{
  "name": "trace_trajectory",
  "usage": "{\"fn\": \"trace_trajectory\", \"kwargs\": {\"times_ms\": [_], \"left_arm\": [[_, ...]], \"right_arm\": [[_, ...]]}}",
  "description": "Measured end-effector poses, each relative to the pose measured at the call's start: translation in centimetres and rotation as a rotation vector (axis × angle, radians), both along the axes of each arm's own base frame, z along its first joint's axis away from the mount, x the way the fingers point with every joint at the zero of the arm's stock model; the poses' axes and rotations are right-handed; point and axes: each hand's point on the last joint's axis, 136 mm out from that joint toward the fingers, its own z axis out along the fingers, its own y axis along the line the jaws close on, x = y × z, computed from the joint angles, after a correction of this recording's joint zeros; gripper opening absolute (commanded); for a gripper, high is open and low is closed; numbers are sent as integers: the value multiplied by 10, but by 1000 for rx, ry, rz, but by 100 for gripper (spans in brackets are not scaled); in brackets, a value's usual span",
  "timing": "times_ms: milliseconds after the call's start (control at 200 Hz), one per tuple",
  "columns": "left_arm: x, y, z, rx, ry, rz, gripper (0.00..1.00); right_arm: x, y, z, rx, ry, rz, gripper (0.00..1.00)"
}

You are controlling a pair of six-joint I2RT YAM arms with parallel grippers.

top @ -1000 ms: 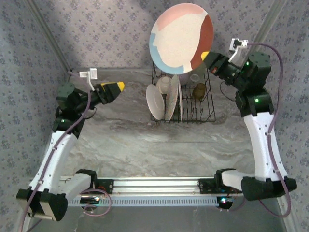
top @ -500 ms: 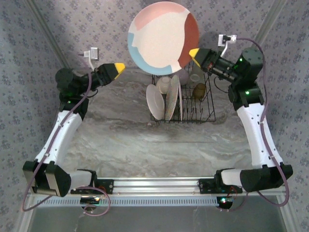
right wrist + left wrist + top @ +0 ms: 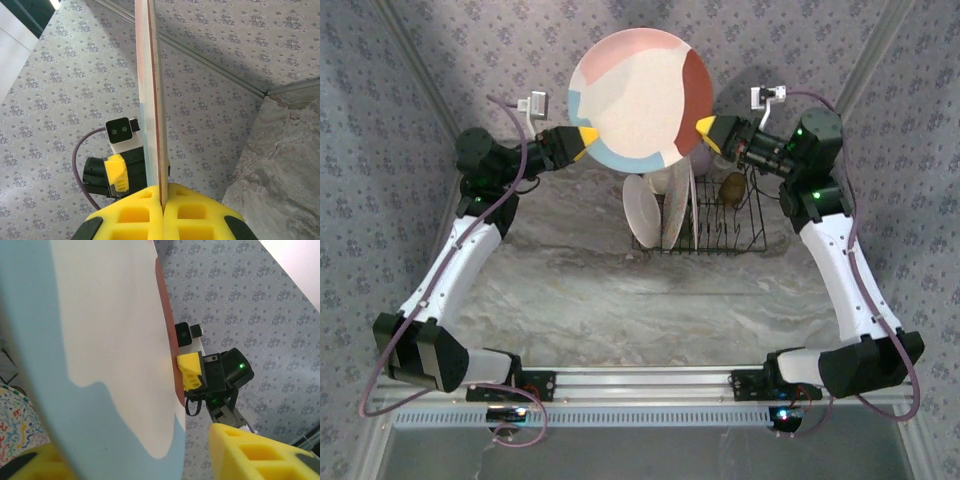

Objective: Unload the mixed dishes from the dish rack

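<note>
A large plate (image 3: 638, 98) with pink, cream, blue and brown patches hangs in the air above the dish rack (image 3: 756, 215). My right gripper (image 3: 705, 130) is shut on its right rim, and in the right wrist view the plate's edge (image 3: 149, 90) is pinched between the yellow pads (image 3: 162, 197). My left gripper (image 3: 586, 138) is at the plate's left rim. In the left wrist view the plate (image 3: 100, 340) sits between that gripper's jaws (image 3: 145, 460), with a gap still showing beside the right finger (image 3: 245, 445). Two white plates (image 3: 642, 210) stand in the rack.
A tan cup (image 3: 732, 187) sits in the rack's right half. A squiggle-patterned plate (image 3: 12, 415) peeks in below the held one. Patterned walls close in on the left, right and back. The marble tabletop (image 3: 620, 290) lies in front of the rack.
The right arm carried the plate to the left. The left arm rose to the plate's left rim and its jaws narrowed around it.
</note>
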Motion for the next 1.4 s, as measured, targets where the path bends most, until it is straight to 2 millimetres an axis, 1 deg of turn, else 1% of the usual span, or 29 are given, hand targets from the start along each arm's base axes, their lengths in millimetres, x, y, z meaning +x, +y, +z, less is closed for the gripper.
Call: {"fn": "trace_trajectory", "kwargs": {"times_ms": [60, 255, 310, 355, 475, 660, 715, 780, 855, 889, 954, 1059, 1159, 1289, 1399], "left_arm": [[2, 0, -1, 1, 10, 8, 28], [8, 2, -3, -4, 22, 41, 14], [10, 3, -4, -5, 34, 51, 8], [12, 3, -5, -8, 46, 57, 0], [12, 4, -6, -19, 67, 72, 0], [14, 6, -16, -20, 97, 92, 0], [15, 6, -18, -20, 105, 97, 0], [16, 6, -19, -19, 104, 111, 0], [21, 9, -22, -25, 116, 142, 0], [23, 10, -24, -26, 123, 154, 0], [27, 12, -29, -26, 138, 174, 0], [30, 14, -36, -25, 158, 194, 0], [32, 15, -37, -27, 162, 202, 0], [34, 16, -36, -32, 162, 218, 0], [38, 22, -37, -34, 170, 243, 0]], "right_arm": [[0, 0, -2, 1, 6, 1, 0], [1, 1, -3, 10, 10, 3, 0], [1, 1, -3, 10, 6, 3, 0], [1, 1, -2, 10, -4, 1, 0], [3, 2, -4, 10, -11, -4, 0], [6, 3, -14, 7, 12, -11, 0], [7, 3, -17, 4, 17, -15, 24], [8, 3, -21, 4, 28, -17, 47], [7, 2, -23, 3, 34, -19, 77], [6, 2, -23, 3, 33, -21, 86], [4, 0, -21, 2, 18, -28, 99], [0, -4, -13, 4, -12, -41, 100], [-3, -8, -8, 1, -36, -53, 100], [-8, -14, -9, -38, -62, -91, 100], [-18, -22, -11, -95, -88, -143, 100]]}}
